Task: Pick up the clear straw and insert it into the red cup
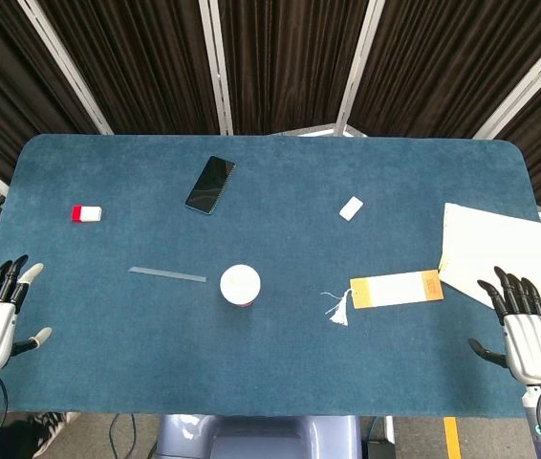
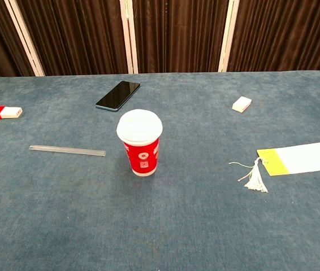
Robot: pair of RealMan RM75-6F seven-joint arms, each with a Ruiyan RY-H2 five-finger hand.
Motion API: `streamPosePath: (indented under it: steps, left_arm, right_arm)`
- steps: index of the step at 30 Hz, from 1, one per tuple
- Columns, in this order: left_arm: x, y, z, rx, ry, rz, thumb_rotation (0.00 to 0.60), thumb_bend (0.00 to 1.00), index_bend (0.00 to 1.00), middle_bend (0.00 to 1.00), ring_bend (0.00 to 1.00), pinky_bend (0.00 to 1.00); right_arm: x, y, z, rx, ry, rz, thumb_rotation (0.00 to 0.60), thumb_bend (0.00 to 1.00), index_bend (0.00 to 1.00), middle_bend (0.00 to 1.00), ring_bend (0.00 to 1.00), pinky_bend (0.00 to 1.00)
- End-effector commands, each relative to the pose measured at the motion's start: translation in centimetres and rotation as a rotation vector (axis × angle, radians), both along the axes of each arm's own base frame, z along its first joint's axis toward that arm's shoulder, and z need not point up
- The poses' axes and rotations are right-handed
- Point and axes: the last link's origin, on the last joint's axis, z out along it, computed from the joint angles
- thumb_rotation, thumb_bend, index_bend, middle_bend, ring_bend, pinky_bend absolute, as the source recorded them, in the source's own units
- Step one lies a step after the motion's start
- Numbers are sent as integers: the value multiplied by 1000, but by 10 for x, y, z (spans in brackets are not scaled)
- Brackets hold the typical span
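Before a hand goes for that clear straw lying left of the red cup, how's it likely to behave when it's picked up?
The clear straw lies flat on the blue cloth, so fingers may struggle to get under it. It looks thin and probably very light, likely to roll or skid if nudged. Being a straight narrow tube, it should stay fairly stiff, though a hard pinch could crush it.

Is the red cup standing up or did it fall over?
Standing up. The red cup sits upright on the table, white lid on top, beside the flat-lying straw.

No words, brands or numbers can be read anywhere; the red cup carries only small white marks on its side, toward six o'clock, too small to make out.
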Motion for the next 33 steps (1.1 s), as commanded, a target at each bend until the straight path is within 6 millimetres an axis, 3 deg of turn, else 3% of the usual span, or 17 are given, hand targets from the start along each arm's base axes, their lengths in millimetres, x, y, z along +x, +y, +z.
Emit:
streamPosePath:
  steps: [1,28,33]
  left_arm:
    - [0,0,0,-1,1,0,600,62,131,0,0,0]
    - [-1,6,-3,-14,-4,12,600,68,131,0,0,0]
    - [1,11,-1,-6,-9,10,600,77,184,0,0,0]
  right_arm:
    - [0,0,0,1,0,0,600,134,135,0,0,0]
    - [-1,0,1,-3,-7,-12,600,134,135,0,0,0]
    - [-1,1,1,-4,-12,-13,600,135,135,0,0,0]
